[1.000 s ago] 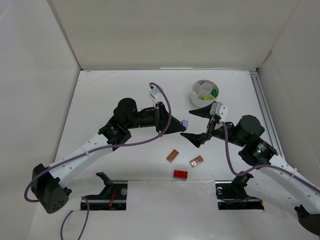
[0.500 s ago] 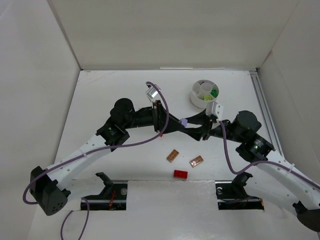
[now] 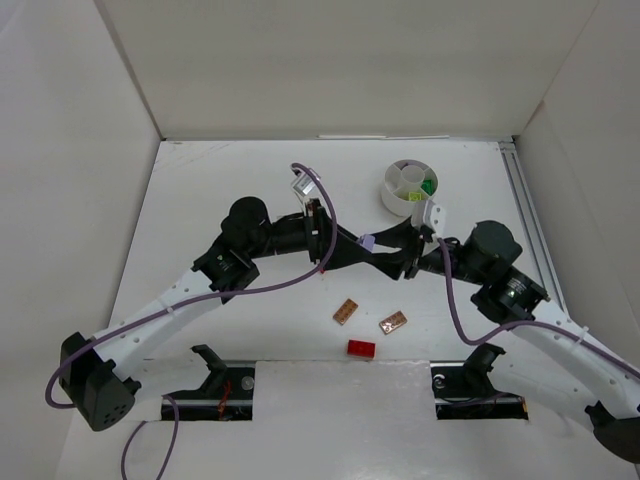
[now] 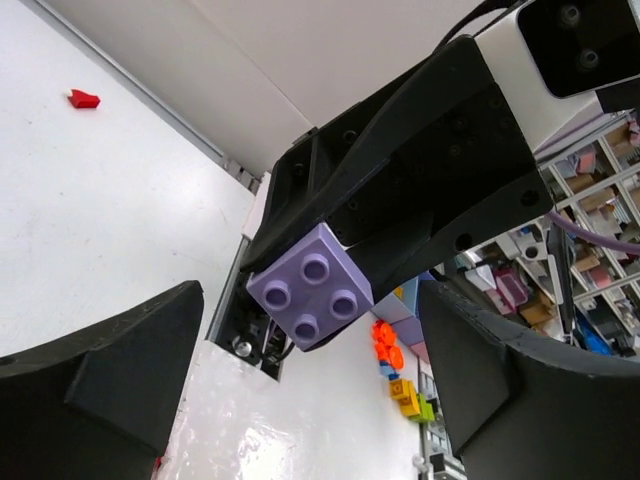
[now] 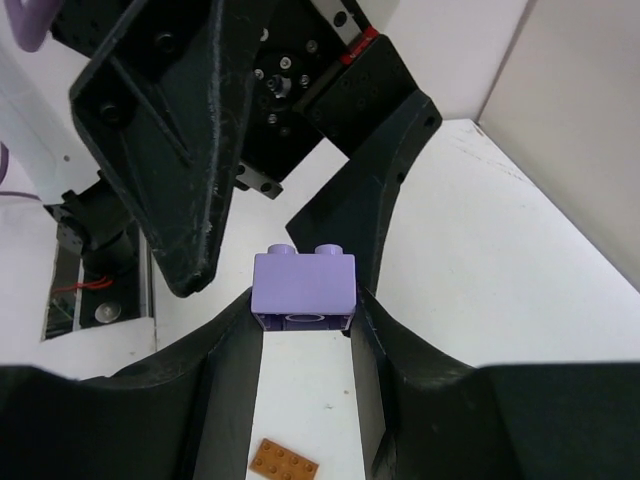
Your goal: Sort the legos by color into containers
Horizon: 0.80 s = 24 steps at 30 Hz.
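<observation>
Brick: the lilac two-by-two brick [image 5: 303,290] is hanging in the air above the worktop [image 3: 220,180], between the two arms and just short of the round white dish [image 3: 392,190].
Right end effector: the right end effector [image 5: 303,302] is pinching the brick by two opposite side faces, with its fingers drawn narrow onto it and the studs pointing sideways toward the left end effector.
Left end effector: the left end effector [image 4: 312,300] is standing wide, and I am seeing a finger on either side of the brick with clear gaps, touching nothing.
Deciding relation: the dish is lying beyond the right end effector and slightly to its right, near. The right arm is by far the closer one and the left arm is reaching across from the other side.
Long axis: the brick is square, so I am judging that its turn about the grip is not mattering for the drop. Only the choice of wedge is.
Dish contents: green pieces [image 3: 428,186] are showing in a right-hand wedge. I am not able to tell which wedge is meant for lilac.
Step, as I am reading it: the right arm alone is carrying the brick, so I am planning a short swing up and over the rim.
Risk: the left fingers are crowding the brick closely, so I am expecting to back the left arm off first.
Remaining: two orange-brown plates [image 3: 346,311] and a red brick [image 3: 361,348] are lying on the near worktop.
</observation>
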Tool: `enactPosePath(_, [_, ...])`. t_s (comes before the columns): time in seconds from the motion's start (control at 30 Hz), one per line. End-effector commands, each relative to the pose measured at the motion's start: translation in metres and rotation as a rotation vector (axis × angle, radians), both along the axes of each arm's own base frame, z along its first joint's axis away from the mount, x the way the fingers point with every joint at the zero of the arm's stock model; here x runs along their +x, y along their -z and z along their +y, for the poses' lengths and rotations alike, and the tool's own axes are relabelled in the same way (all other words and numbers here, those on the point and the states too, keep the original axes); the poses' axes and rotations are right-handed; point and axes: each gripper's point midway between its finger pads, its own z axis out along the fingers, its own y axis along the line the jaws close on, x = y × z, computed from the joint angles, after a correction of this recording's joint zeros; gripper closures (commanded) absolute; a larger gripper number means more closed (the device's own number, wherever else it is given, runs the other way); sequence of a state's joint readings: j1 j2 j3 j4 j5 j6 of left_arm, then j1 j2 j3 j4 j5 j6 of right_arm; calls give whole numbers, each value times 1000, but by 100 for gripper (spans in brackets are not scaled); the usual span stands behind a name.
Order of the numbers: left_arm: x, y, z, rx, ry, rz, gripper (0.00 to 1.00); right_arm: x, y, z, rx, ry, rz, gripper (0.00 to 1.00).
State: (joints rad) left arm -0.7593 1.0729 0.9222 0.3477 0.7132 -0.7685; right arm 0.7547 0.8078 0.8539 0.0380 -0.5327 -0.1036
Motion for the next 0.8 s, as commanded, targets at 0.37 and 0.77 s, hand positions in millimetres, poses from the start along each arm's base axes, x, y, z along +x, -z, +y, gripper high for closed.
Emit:
enactPosePath(0.37, [73, 36, 45, 119, -366, 99, 0, 91, 15, -21, -31, 467, 156, 89])
enactPosePath(0.77, [165, 147, 138, 347, -671, 302, 0, 260, 70, -109, -203, 929, 378, 89])
